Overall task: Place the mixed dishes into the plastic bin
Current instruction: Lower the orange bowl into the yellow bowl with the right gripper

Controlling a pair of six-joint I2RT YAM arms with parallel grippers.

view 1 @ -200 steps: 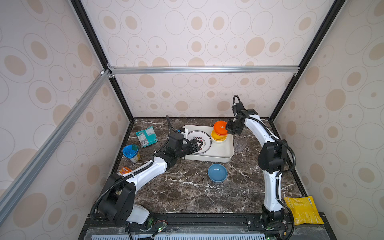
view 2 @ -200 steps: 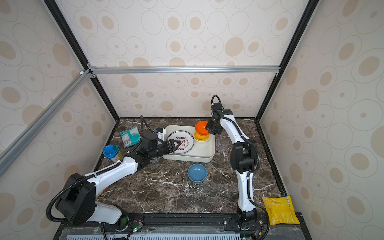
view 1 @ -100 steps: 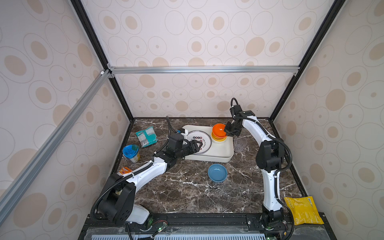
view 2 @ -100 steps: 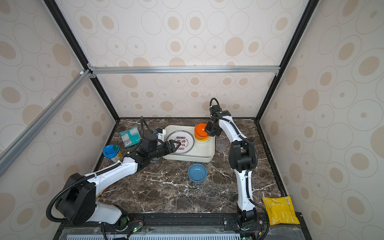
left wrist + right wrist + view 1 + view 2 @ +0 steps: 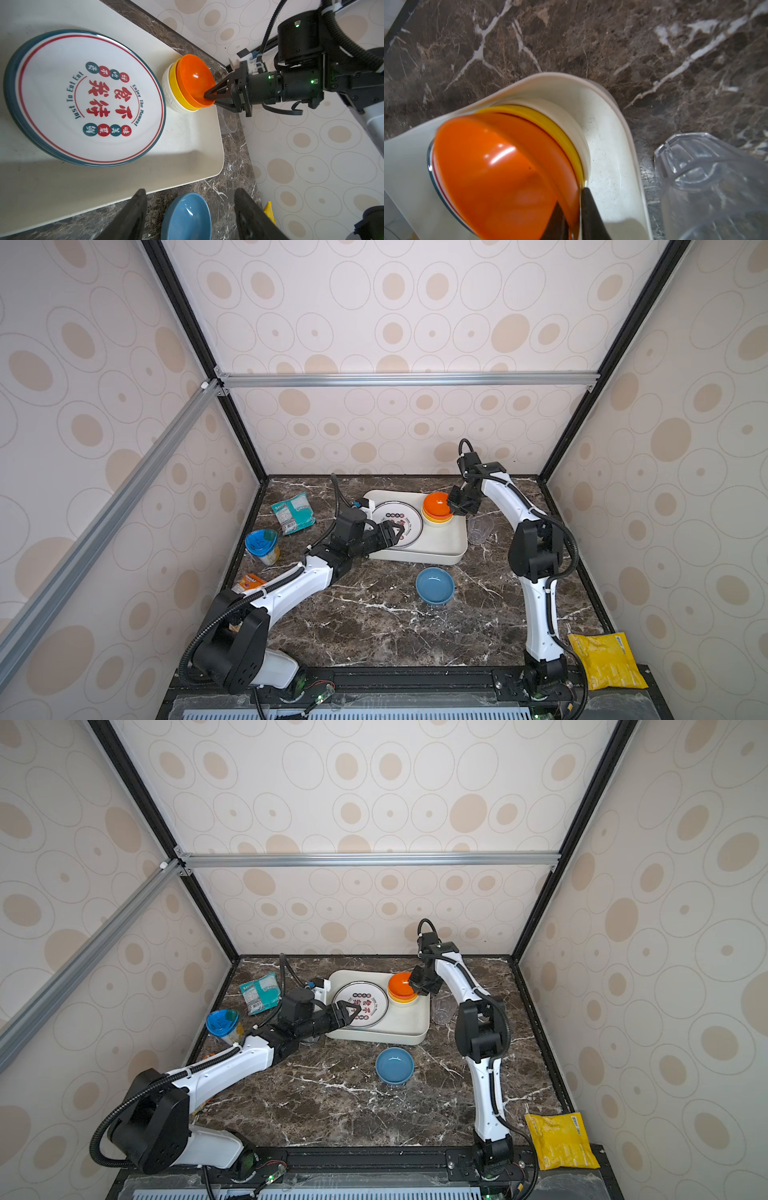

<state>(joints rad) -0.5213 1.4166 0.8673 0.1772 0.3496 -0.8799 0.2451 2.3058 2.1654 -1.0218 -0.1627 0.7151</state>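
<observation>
Right hand [image 5: 208, 99] lowered, orange bowl [image 5: 193, 79] now nested on yellow bowl [image 5: 174, 83]

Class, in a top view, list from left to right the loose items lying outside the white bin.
Blue-lidded cup → teal snack packet → blue bowl → clear plastic cup → yellow packet. The small orange packet shares the cup's position across, so it is omitted.
</observation>
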